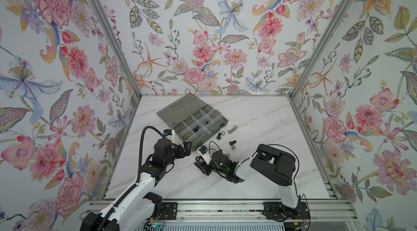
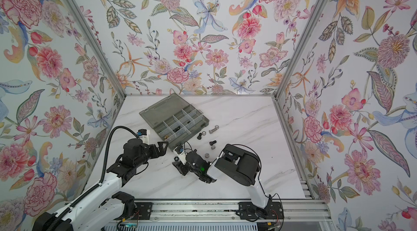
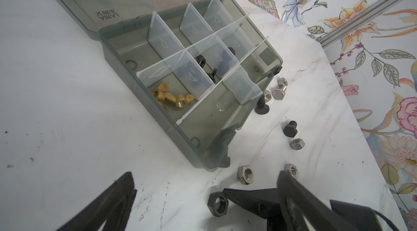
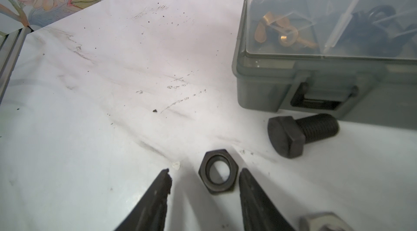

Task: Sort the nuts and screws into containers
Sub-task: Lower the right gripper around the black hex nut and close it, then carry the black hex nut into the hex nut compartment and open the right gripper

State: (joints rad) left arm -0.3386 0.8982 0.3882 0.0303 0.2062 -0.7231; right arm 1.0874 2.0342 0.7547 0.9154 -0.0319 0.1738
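In a top view the organizer box (image 1: 178,108) lies with its lid folded flat, so every compartment is open from above, while loose screws (image 1: 232,143) and nuts (image 1: 223,132) sit on the surface (image 1: 180,184) just off the box's latch side, within short reach. The right hand (image 1: 200,164) is down at a black nut (image 1: 196,157) by the box's nearest corner; the left hand (image 1: 187,147) hangs beside that corner, seemingly kept out of the way. The left wrist view shows the left hand's (image 3: 205,173) jaws spread wide and empty, and brass wing nuts (image 3: 171,100) together in one compartment with black pieces (image 3: 201,61) in the next, which suggests sorting by kind. In the right wrist view the right hand's (image 4: 205,171) jaws stand part-way apart astride the black nut (image 4: 218,171), lying flat just off the box's latch wall beside a black bolt (image 4: 300,132); a gap shows on one side, so it is framed, not yet gripped.
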